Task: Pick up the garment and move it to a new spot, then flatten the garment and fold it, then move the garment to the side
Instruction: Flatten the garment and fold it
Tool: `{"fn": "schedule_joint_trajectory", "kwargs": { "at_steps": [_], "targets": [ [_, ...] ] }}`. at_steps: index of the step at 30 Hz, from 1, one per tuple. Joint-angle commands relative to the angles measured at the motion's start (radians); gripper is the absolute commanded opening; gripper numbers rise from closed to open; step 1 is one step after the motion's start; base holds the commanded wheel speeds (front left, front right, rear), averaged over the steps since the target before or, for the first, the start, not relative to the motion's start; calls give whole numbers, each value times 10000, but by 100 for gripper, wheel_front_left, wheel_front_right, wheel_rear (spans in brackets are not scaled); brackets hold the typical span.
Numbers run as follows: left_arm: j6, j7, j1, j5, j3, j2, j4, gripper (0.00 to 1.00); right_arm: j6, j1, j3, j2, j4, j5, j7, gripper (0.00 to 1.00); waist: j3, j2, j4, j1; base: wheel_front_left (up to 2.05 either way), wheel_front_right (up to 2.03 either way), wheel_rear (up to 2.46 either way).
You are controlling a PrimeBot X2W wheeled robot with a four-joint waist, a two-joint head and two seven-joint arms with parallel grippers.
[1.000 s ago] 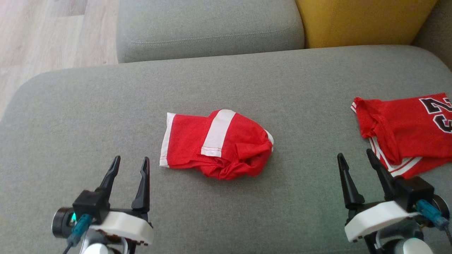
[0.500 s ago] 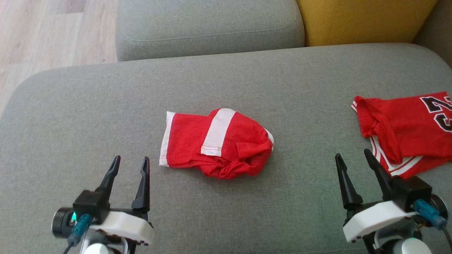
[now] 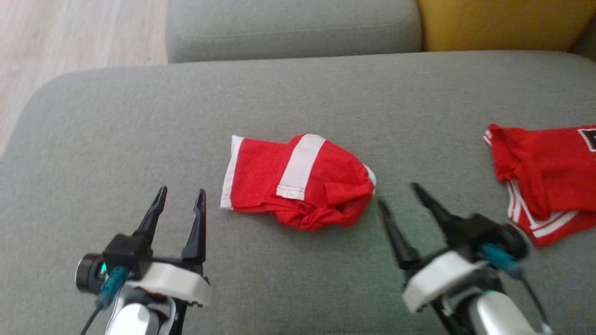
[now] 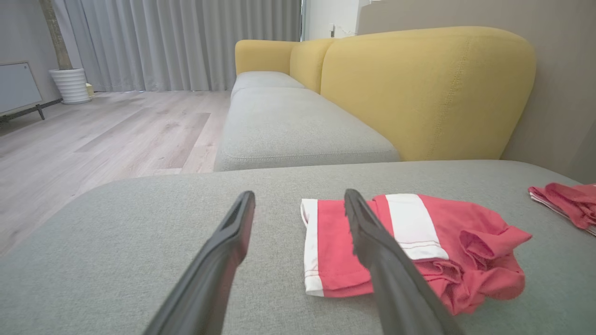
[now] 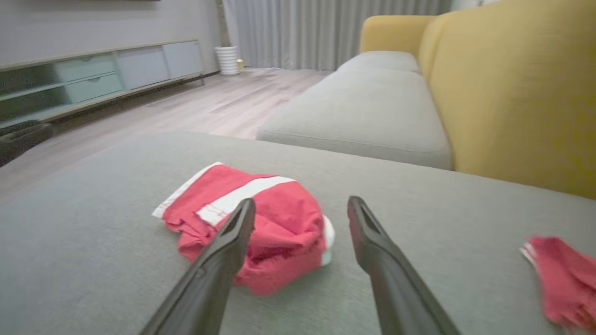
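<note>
head view: the red and white garment (image 3: 298, 181) is seen crumpled in the middle of the grey sofa seat (image 3: 116, 130). its long side is laid from left to right, a little lower at the right. the flat end with the white edge is pointed to the robot's left, and the bunched end is pointed to the robot's right. the left jaws are spread apart low on the left with nothing held, near the white edge but not touching it. the right jaws are blurred, but a gap is seen between them and nothing is held. their tips are just beside the bunched end. a second red garment (image 3: 540, 177) is laid well apart on the right.

left wrist view: the garment (image 4: 409, 246) is seen ahead and a little to the right of the spread fingers (image 4: 233, 242). the white edge is the nearest part.

right wrist view: the garment (image 5: 279, 228) is seen straight ahead, partly hidden by one finger (image 5: 219, 260). the soft bunched end is nearest.

the picking-up step seems to be in hand, and the garment is not yet lifted. it would likely be done best if the bunched end were pinched by the right jaws and the white edge by the left jaws. a thick fold should be taken, not a thin bit. both ends should be lifted evenly, so the cloth is not dragged. the second red garment should be left alone.
</note>
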Motion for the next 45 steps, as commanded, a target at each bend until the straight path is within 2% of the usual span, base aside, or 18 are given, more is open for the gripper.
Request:
{"fn": "schedule_joint_trajectory", "kwargs": {
  "at_steps": [1, 5, 9, 19, 20, 21, 23, 28, 32, 39, 45],
  "targets": [
    [-45, -83, -641, -11, 310, 61, -341, 100, 65, -834, 798, -255, 0, 65, 84, 100, 237, -1, 284, 0, 0, 0, 0],
    [-113, -119, -918, 18, 164, -74, -237, 100, 65, -1695, 2043, -601, 1010, 281, 108, 100, 518, -1, 665, 0, 0, 0, 0],
    [-156, -159, -1208, 50, 93, -191, -140, 100, 65, -2671, 2854, -706, 2192, 459, 20, 100, 841, -1, 963, 0, 0, 0, 0],
    [-233, -215, -1614, 116, 72, -423, 49, 100, 65, -4353, 3449, -402, 4885, 412, 80, 100, 1367, -1, 1217, 0, 0, 0, 0],
    [-239, -217, -1634, 125, 77, -442, 63, 100, 65, -4462, 3463, -327, 5093, 490, 71, 62, 1405, -1, 1212, 0, 0, 0, 0],
    [-243, -219, -1657, 135, 88, -459, 67, 100, 65, -4588, 3495, -282, 5284, 506, 49, 45, 1445, -1, 1200, 0, 0, 0, 0],
    [-265, -221, -1701, 164, 114, -496, 51, 100, 65, -4791, 3470, -187, 5557, 627, -132, 0, 1486, -1, 1178, 0, 0, 0, 0],
    [-298, -223, -1731, 275, 218, -547, -28, 100, 65, -5089, 3157, 16, 5612, 1068, -790, 0, 1530, -1, 989, 0, 0, 0, 0],
    [-352, -224, -1710, 335, 295, -578, -56, 100, 65, -5027, 2521, 110, 5272, 1532, -1122, 0, 1497, -1, 812, 0, 0, 0, 0],
    [-445, -225, -1655, 423, 375, -644, -86, 100, 65, -4384, -217, 239, 5056, 2969, -1065, 0, 1471, -1, 597, 0, 0, 0, 0],
    [-542, -225, -1692, 520, 415, -702, -97, 100, 65, -3928, -2312, 248, 5916, 4092, -906, 0, 1545, -1, 520, 0, 0, 0, 0]
  ]
}}
